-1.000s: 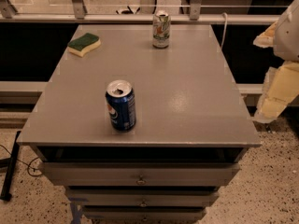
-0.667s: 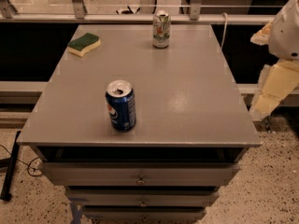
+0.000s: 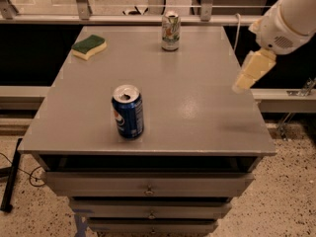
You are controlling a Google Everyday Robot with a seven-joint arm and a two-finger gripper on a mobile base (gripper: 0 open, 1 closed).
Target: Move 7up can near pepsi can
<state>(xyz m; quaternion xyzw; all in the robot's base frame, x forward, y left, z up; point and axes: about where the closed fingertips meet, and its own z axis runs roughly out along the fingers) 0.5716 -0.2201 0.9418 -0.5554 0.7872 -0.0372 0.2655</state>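
Gripper: a cream-coloured end piece at the tip of the white arm, which enters from the upper right. It hangs in the air over the right edge of the table, slanting down and to the left. It is fully open. It touches neither can, and nothing is seen in its hold.

7up can: a silver-white drink can with green lettering, a small red mark and a silver top. It stands upright at the far edge of the table, slightly right of centre, with its long axis vertical and its top facing up. It is well apart from the gripper, which lies to its right and nearer the camera.

Pepsi can: a dark blue can with a round red, white and blue logo on its side. It also stands upright, long axis vertical, with the opened silver top facing up. It sits near the front edge of the table, left of centre, well apart from the 7up can, with bare grey tabletop between the two.

Sponge: green on top and yellow beneath, lying flat at the far left corner. Below the tabletop, the front shows stacked drawers with small knobs. The unit stands on a speckled floor.
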